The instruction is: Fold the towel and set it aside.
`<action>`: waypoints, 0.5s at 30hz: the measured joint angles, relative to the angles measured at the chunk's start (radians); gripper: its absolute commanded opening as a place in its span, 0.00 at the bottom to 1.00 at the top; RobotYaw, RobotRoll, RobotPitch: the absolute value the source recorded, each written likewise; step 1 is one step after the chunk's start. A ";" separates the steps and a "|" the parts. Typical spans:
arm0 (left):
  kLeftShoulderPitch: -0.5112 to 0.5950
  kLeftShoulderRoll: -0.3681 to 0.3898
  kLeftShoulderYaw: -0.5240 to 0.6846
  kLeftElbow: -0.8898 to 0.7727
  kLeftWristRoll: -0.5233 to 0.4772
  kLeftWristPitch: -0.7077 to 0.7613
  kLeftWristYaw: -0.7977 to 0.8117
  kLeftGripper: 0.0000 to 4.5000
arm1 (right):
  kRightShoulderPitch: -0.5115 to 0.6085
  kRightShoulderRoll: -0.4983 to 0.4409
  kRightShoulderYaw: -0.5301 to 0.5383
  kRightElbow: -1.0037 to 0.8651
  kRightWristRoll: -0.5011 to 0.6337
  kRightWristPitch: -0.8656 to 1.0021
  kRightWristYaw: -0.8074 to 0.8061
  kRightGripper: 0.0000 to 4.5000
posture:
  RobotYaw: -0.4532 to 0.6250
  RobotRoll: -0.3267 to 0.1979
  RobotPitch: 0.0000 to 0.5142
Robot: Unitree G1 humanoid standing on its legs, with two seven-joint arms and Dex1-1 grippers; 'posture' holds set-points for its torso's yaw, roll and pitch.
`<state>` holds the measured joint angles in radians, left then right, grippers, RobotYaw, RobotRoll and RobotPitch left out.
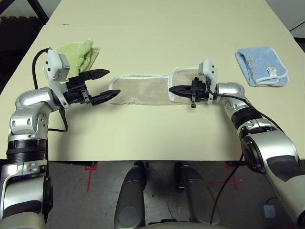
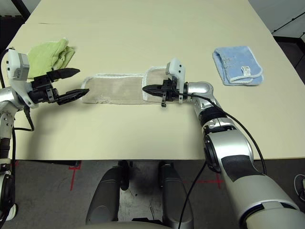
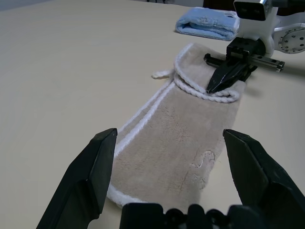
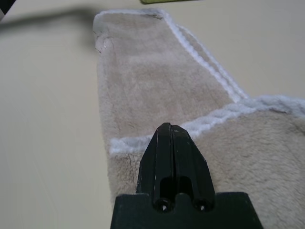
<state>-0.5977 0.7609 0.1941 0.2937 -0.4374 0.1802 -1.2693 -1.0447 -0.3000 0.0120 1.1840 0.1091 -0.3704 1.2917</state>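
Right gripper (image 1: 174, 89), fingers pressed together w/ nothing between, lies on the towel's (image 1: 143, 88) folded-over right end, prob. pinning the flap. Towel's a long strip mid-table (image 1: 152, 28). Left gripper (image 1: 101, 85) spread wide at the other end, looks ready to take that edge.

Crumpled lime-green towel (image 1: 78, 51) far left, folded light blue towel (image 1: 261, 66) far right
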 measured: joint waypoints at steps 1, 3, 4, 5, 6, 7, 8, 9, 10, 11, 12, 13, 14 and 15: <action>0.000 0.000 0.000 0.003 0.000 -0.006 -0.009 1.00 | 0.001 -0.003 -0.001 0.000 0.000 0.000 0.001 0.01 | 0.41 0.62 0.48; -0.001 -0.003 -0.001 0.014 0.000 -0.026 -0.026 1.00 | 0.001 -0.006 -0.005 0.000 0.000 0.000 0.005 0.01 | 0.41 0.62 0.48; -0.001 -0.005 -0.002 0.024 0.000 -0.034 -0.032 1.00 | 0.001 -0.008 -0.008 0.000 0.002 0.002 0.008 0.01 | 0.41 0.62 0.48; -0.001 -0.007 -0.003 0.037 0.000 -0.043 -0.037 1.00 | 0.001 -0.009 -0.018 -0.001 0.005 0.005 0.014 0.01 | 0.41 0.62 0.48; -0.001 -0.008 -0.007 0.043 0.001 -0.052 -0.044 1.00 | 0.001 -0.010 -0.025 -0.002 0.013 0.009 0.022 0.01 | 0.41 0.62 0.48; -0.001 -0.008 -0.013 0.050 0.004 -0.067 -0.053 1.00 | 0.001 -0.013 -0.031 -0.008 0.026 0.019 0.032 0.01 | 0.41 0.62 0.48; -0.002 -0.007 -0.016 0.059 0.005 -0.077 -0.060 1.00 | 0.000 -0.014 -0.042 -0.012 0.035 0.028 0.037 0.01 | 0.41 0.62 0.48; -0.002 -0.007 -0.020 0.075 0.010 -0.089 -0.066 1.00 | -0.006 -0.014 -0.063 -0.017 0.053 0.052 0.037 0.01 | 0.41 0.62 0.48; -0.002 -0.007 -0.023 0.084 0.013 -0.093 -0.068 1.00 | -0.014 -0.016 -0.076 -0.021 0.068 0.071 0.033 0.01 | 0.40 0.62 0.49; -0.003 -0.007 -0.027 0.089 0.016 -0.101 -0.071 1.00 | -0.026 -0.017 -0.094 -0.022 0.079 0.093 0.027 0.01 | 0.40 0.62 0.49; -0.006 -0.007 -0.030 0.104 0.019 -0.110 -0.077 1.00 | -0.046 -0.018 -0.113 -0.023 0.094 0.120 0.014 0.01 | 0.40 0.62 0.49; -0.010 -0.007 -0.034 0.115 0.022 -0.118 -0.078 1.00 | -0.062 -0.019 -0.128 -0.027 0.105 0.139 -0.001 0.01 | 0.40 0.62 0.49; -0.013 -0.008 -0.038 0.121 0.026 -0.128 -0.078 1.00 | -0.076 -0.020 -0.142 -0.027 0.113 0.157 -0.020 0.01 | 0.40 0.62 0.49; -0.016 -0.012 -0.039 0.127 0.028 -0.142 -0.078 1.00 | -0.084 -0.020 -0.150 -0.027 0.114 0.171 -0.043 0.01 | 0.39 0.62 0.49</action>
<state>-0.6138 0.7493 0.1550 0.4208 -0.4091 0.0377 -1.3470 -1.1292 -0.3199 -0.1380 1.1569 0.2229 -0.1997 1.2484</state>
